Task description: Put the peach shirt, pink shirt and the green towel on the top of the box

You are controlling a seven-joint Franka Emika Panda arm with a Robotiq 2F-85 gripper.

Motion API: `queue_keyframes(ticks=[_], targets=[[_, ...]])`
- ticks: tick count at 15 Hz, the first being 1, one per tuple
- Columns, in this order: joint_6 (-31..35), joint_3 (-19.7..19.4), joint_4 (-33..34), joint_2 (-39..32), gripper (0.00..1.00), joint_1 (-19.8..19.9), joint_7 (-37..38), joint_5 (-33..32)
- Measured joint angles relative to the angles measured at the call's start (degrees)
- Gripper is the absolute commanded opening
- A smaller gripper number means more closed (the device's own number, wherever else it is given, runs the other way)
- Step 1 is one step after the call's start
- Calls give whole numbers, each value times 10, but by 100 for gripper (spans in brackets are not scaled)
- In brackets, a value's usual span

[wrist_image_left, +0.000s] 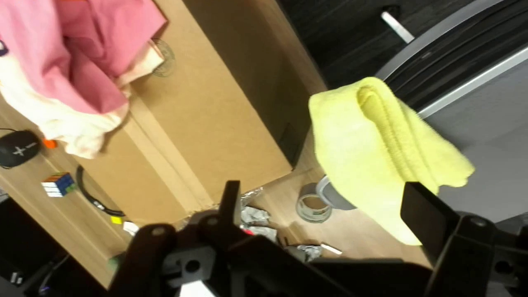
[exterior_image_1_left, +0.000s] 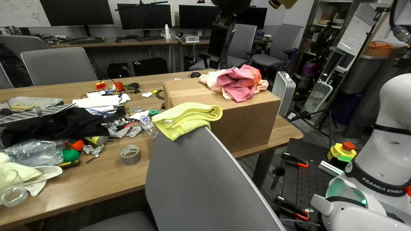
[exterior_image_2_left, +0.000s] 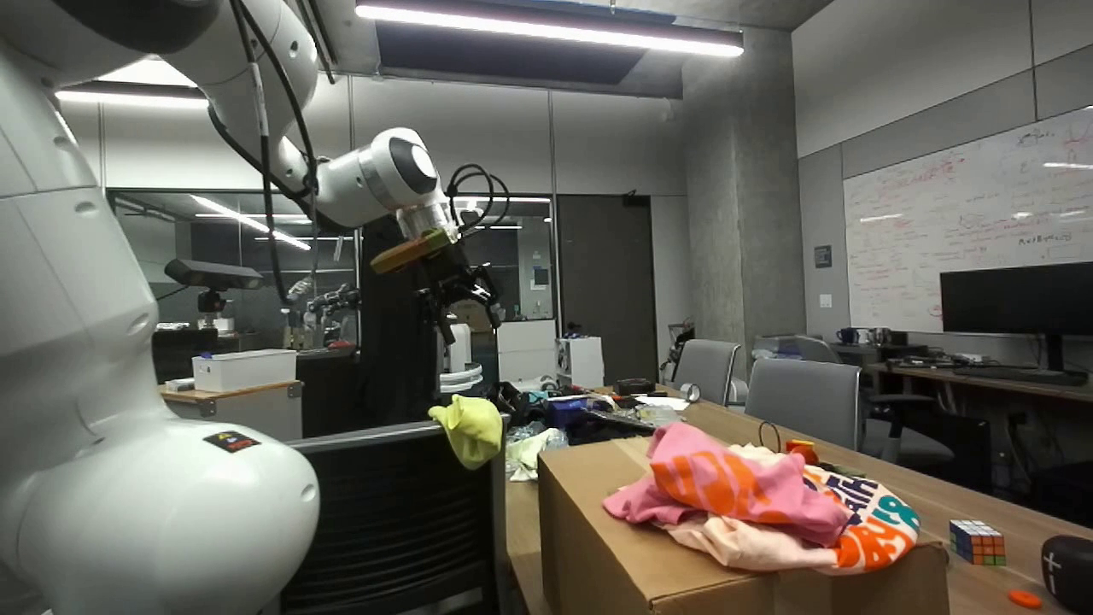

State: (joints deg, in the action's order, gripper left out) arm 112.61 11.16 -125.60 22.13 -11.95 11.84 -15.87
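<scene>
The cardboard box stands on the table and shows in all views. The pink shirt lies crumpled on top of it, over the peach shirt; both also show in the wrist view, pink shirt and peach shirt. The yellow-green towel hangs folded over the top of a chair back beside the box; it also shows in an exterior view and the wrist view. My gripper is open and empty, above the towel and apart from it. In the wrist view its jaws are wide apart.
The grey chair stands against the table's near side. A tape roll, a black cloth and plastic clutter lie on the table. A Rubik's cube and a black speaker stand beside the box.
</scene>
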Motion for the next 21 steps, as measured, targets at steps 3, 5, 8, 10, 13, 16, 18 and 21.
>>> queue_keyframes(ticks=[3,5,8,10,13,16,18,21], targets=[[40,4,-28,-16,100,-18,-61,52],[56,5,-37,-31,100,-29,-112,87],[60,4,-39,-53,100,-41,-201,142],[60,2,-38,-65,100,-47,-264,177],[57,-2,-37,-83,100,-51,-357,218],[58,-2,-35,-100,100,-50,-384,206],[60,0,-35,-109,100,-50,-382,169],[68,7,-35,-120,100,-49,-374,106]])
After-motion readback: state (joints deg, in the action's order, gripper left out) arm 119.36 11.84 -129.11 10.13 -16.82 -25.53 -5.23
